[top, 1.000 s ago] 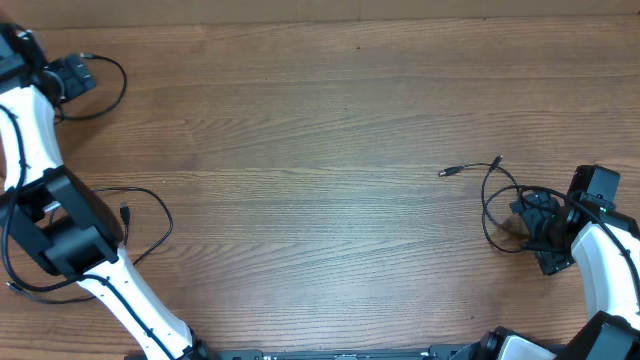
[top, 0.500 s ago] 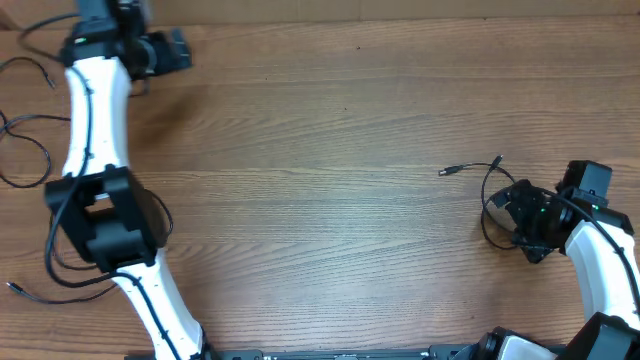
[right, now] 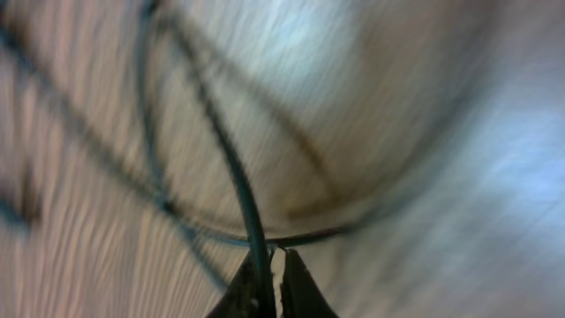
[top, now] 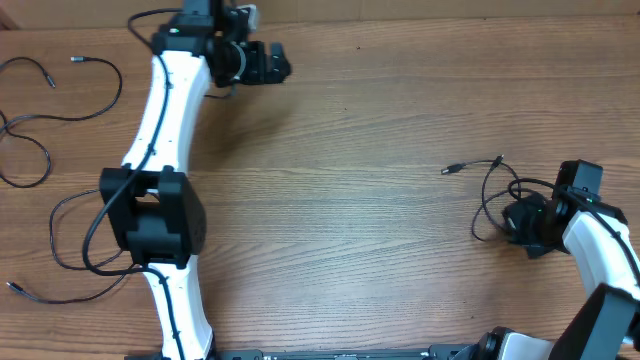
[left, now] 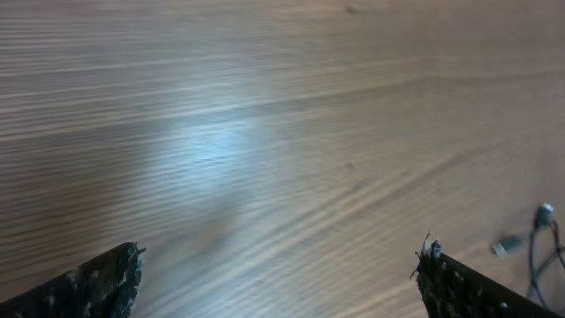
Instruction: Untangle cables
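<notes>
Two grippers: working well apart, at opposite sides of the table (top: 340, 230).
Near-left cable (top: 54, 230): lying beside the left arm's lower link, trailing a plug end (top: 10, 287) close to the left edge.
Right gripper (top: 515, 220): sitting low near the right edge, pressing its fingertips (right: 296, 287) together on one strand of the right cable (top: 484, 185).
Right cable: looping just left of that gripper, pointing two plug ends toward the table's middle; showing blurred in the right wrist view.
Open room: stretching as bare wood across the whole middle, from near edge to far edge.
Left gripper (top: 272, 64): hanging by the far edge, spreading its fingertips (left: 106, 283) wide over bare wood, gripping nothing.
Far-left cable (top: 70, 117): curling in the far-left corner, running off the left edge.
Change on the left: swinging over the last second from the far-left corner toward the middle of the far edge, uncovering the far-left cable.
Change on the right: going from spread to pinched, nudging the loop slightly leftward.
</notes>
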Controlling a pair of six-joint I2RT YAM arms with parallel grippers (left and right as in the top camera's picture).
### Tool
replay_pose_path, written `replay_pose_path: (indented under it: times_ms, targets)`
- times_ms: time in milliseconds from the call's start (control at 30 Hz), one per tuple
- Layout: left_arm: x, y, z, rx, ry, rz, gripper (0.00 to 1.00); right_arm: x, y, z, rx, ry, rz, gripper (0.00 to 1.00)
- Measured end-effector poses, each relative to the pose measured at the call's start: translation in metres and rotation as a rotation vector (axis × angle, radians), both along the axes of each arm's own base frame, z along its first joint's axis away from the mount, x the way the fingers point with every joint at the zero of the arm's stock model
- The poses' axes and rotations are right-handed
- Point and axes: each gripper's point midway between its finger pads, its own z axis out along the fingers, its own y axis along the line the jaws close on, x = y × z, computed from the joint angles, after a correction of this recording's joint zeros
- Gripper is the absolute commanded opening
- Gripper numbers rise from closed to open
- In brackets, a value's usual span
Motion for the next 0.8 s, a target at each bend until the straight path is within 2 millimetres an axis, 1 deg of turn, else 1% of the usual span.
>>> replay_pose_path:
  times_ms: [33, 100, 167, 267, 300, 333, 400, 433, 467, 500, 533, 567, 600, 633, 700, 733, 767, 800]
  targets:
    - [-0.001, -0.003, 0.0, -0.002, 0.0, -0.006, 1.0, 0.003, 0.006, 0.0, 0.024, -0.016, 0.027, 0.04]
    - [-0.001, -0.006, 0.001, -0.007, 0.0, -0.013, 1.0, 0.017, 0.034, 0.006, 0.11, -0.085, 0.132, 0.04]
    - [-0.001, -0.001, 0.0, -0.007, 0.003, -0.003, 1.0, 0.028, 0.064, 0.014, 0.177, -0.149, 0.237, 0.04]
    - [-0.001, 0.011, -0.002, -0.007, 0.02, 0.019, 1.0, 0.039, 0.12, 0.027, 0.253, -0.227, 0.422, 0.04]
    - [-0.003, 0.015, -0.002, -0.01, 0.031, 0.026, 1.0, 0.042, 0.154, 0.036, 0.284, -0.27, 0.53, 0.04]
    - [-0.004, 0.018, -0.003, -0.012, 0.041, 0.029, 1.0, 0.043, 0.165, 0.039, 0.294, -0.284, 0.564, 0.04]
    - [-0.007, 0.024, -0.005, -0.017, 0.059, 0.039, 1.0, 0.045, 0.205, 0.052, 0.329, -0.348, 0.678, 0.04]
    - [-0.008, 0.026, -0.005, -0.019, 0.069, 0.044, 1.0, 0.044, 0.223, 0.057, 0.346, -0.369, 0.721, 0.07]
    - [-0.01, 0.028, -0.006, -0.022, 0.08, 0.047, 1.0, 0.041, 0.241, 0.064, 0.367, -0.386, 0.766, 0.17]
    - [-0.012, 0.029, -0.007, -0.024, 0.087, 0.049, 1.0, 0.038, 0.255, 0.069, 0.383, -0.397, 0.799, 0.24]
    - [-0.013, 0.03, -0.007, -0.028, 0.094, 0.049, 1.0, 0.036, 0.262, 0.073, 0.389, -0.399, 0.818, 0.28]
    - [-0.013, 0.03, -0.007, -0.032, 0.095, 0.048, 1.0, 0.035, 0.267, 0.075, 0.392, -0.398, 0.826, 0.37]
    - [-0.013, 0.029, -0.006, -0.037, 0.096, 0.047, 1.0, 0.034, 0.269, 0.078, 0.39, -0.391, 0.827, 0.51]
    - [-0.014, 0.027, -0.006, -0.045, 0.097, 0.044, 1.0, 0.034, 0.267, 0.077, 0.376, -0.37, 0.819, 0.63]
    - [-0.015, 0.023, -0.004, -0.071, 0.101, 0.035, 1.0, 0.031, 0.256, 0.073, 0.33, -0.307, 0.782, 0.83]
    - [-0.015, 0.021, -0.002, -0.086, 0.102, 0.027, 1.0, 0.03, 0.248, 0.069, 0.29, -0.265, 0.757, 0.93]
    - [-0.016, 0.018, -0.001, -0.105, 0.103, 0.018, 1.0, 0.027, 0.237, 0.064, 0.247, -0.217, 0.729, 0.99]
    - [-0.017, 0.014, 0.001, -0.124, 0.106, 0.008, 1.0, 0.025, 0.227, 0.061, 0.203, -0.182, 0.708, 1.0]
